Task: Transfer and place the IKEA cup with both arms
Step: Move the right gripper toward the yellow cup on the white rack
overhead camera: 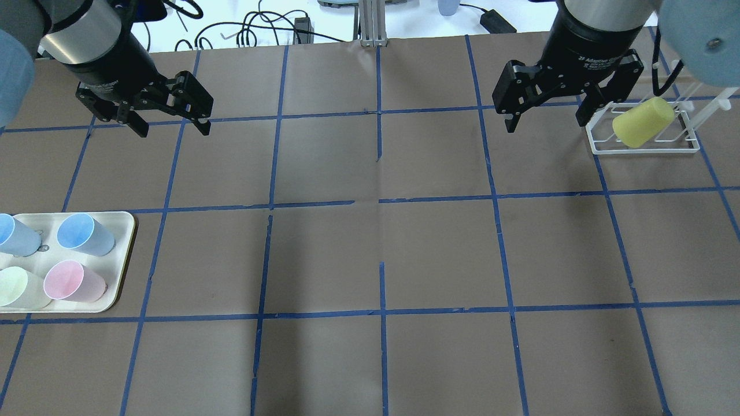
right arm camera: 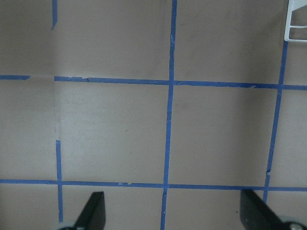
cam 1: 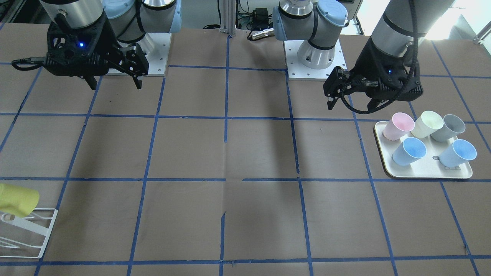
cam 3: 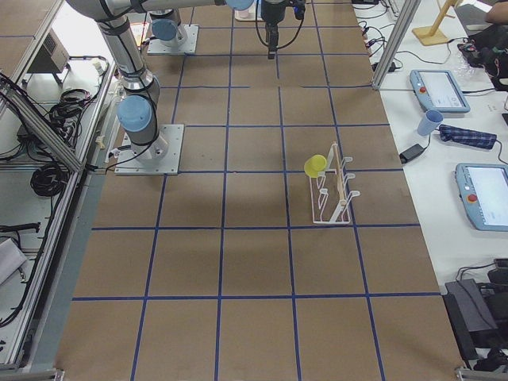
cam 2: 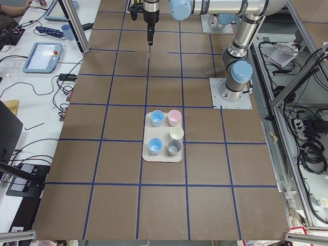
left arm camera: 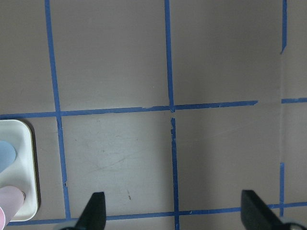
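Observation:
The bright yellow IKEA cup (overhead camera: pixel 642 121) lies tilted on a white wire rack (overhead camera: pixel 643 151) at the table's far right; it also shows in the front view (cam 1: pixel 17 199) and the right side view (cam 3: pixel 315 165). My right gripper (overhead camera: pixel 546 124) is open and empty, hanging above the table just left of the rack, apart from the cup. My left gripper (overhead camera: pixel 173 130) is open and empty over bare table at the far left. Both also show in the front view, right gripper (cam 1: pixel 116 86) and left gripper (cam 1: pixel 351 105). Each wrist view shows spread fingertips over empty table.
A cream tray (overhead camera: pixel 124 260) at the left edge holds pastel cups: pink (overhead camera: pixel 72 281), pale cream (overhead camera: pixel 17 287), two light blue (overhead camera: pixel 84 234) and a grey one (cam 1: pixel 448 127). Its corner shows in the left wrist view (left arm camera: pixel 21 167). Blue tape lines grid the brown table.

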